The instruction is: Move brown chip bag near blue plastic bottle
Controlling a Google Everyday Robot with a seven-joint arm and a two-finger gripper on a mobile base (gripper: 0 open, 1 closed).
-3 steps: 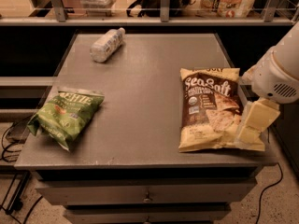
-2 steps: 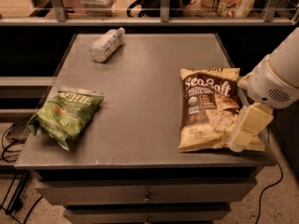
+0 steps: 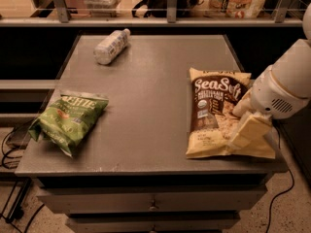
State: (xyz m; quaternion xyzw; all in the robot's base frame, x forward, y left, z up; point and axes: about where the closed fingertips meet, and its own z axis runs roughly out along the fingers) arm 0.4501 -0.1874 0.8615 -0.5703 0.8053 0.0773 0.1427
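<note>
The brown chip bag [image 3: 218, 113] lies flat at the right side of the grey table [image 3: 150, 86], its "Sea Salt" lettering facing up. The blue plastic bottle [image 3: 111, 46] lies on its side at the table's far left, well apart from the bag. My gripper [image 3: 248, 132] hangs from the white arm [image 3: 284, 91] at the right edge of the table. It sits low over the bag's lower right part and hides that corner. I cannot tell whether it touches the bag.
A green chip bag [image 3: 70, 120] lies near the table's front left edge. A railed shelf [image 3: 170, 13] with packaged goods runs behind the table. Drawers [image 3: 153, 205] sit below the tabletop. Cables lie on the floor at left and right.
My gripper has moved left and slightly down, from beside the bag's right edge to over its lower right part. The brown bag's top has shifted slightly; the bottle and green bag have not moved.
</note>
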